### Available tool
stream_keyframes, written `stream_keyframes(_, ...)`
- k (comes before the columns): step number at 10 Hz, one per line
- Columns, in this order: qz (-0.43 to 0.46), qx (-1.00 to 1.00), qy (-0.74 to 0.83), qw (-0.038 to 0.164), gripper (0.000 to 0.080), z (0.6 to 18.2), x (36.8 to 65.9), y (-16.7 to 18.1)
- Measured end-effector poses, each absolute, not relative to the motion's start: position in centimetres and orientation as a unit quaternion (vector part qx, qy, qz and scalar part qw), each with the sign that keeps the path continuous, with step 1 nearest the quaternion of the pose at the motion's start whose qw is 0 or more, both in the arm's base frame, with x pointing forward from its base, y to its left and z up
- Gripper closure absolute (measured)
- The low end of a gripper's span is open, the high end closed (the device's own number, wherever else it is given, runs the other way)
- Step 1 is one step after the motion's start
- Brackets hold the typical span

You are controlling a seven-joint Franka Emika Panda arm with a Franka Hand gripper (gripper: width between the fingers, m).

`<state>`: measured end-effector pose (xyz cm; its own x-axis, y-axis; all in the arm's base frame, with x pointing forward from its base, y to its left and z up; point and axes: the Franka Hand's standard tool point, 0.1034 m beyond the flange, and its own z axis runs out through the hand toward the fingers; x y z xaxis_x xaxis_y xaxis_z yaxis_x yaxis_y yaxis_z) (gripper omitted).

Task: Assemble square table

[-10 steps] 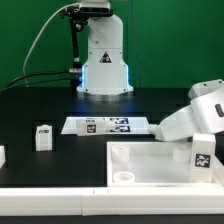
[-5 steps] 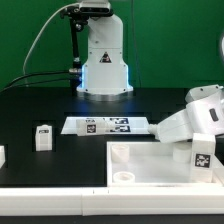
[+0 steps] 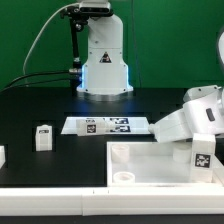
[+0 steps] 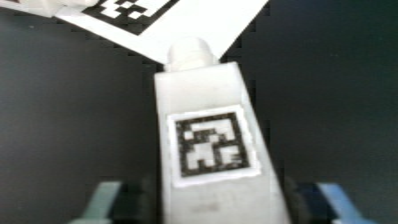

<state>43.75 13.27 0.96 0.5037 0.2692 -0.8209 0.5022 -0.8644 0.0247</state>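
Note:
The square table top [image 3: 150, 166] lies flat at the front of the exterior view, with raised corner sockets [image 3: 122, 153]. My gripper [image 3: 199, 146] hangs over the black surface behind the top, on the exterior view's right, shut on a white leg [image 3: 201, 157] with a black-and-white tag. In the wrist view the tagged leg [image 4: 210, 120] runs between my gripper's [image 4: 217, 202] two fingers [image 4: 111, 200], which sit on either side of it. A second leg [image 3: 43, 137] lies alone on the exterior view's left. Part of a third white piece [image 3: 2, 155] shows at the far left edge.
The marker board [image 3: 110, 126] lies behind the table top; a corner of it shows in the wrist view [image 4: 160, 20]. The arm's white base [image 3: 104, 62] stands at the back with cables. A long white rail [image 3: 60, 194] edges the black surface at the front.
The arm's wrist has shifted slightly toward the exterior view's left; the held leg stays over the black surface behind the top. Nothing else has moved.

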Motion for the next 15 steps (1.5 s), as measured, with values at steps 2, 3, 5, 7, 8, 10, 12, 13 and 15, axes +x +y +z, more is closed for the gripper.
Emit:
stream_keyframes(2,-0.455,0.859,0.204,0.113,0.0515,3.3,45.4,11.6)
stream_keyframes(3,-0.465,0.860,0.181,0.105,0.0515,5.3,46.7,10.2)
stream_keyframes(5,-0.419,0.895,0.140,0.063,0.0515,9.2,51.6,8.0)
stream_keyframes(7,-0.323,0.936,0.134,0.040,0.0515,11.3,54.5,5.4)
stream_keyframes(8,-0.288,0.948,0.130,0.038,0.0515,11.0,54.3,5.6)
stream_keyframes(10,-0.212,0.967,0.135,0.034,0.0515,10.8,55.1,5.6)
stream_keyframes(12,-0.178,0.977,0.115,-0.005,0.0515,11.6,56.0,5.3)
stream_keyframes(13,-0.144,0.984,0.103,-0.037,0.0515,13.2,58.8,4.7)
stream_keyframes(15,-0.021,0.995,0.074,-0.067,0.0515,14.7,61.4,3.3)
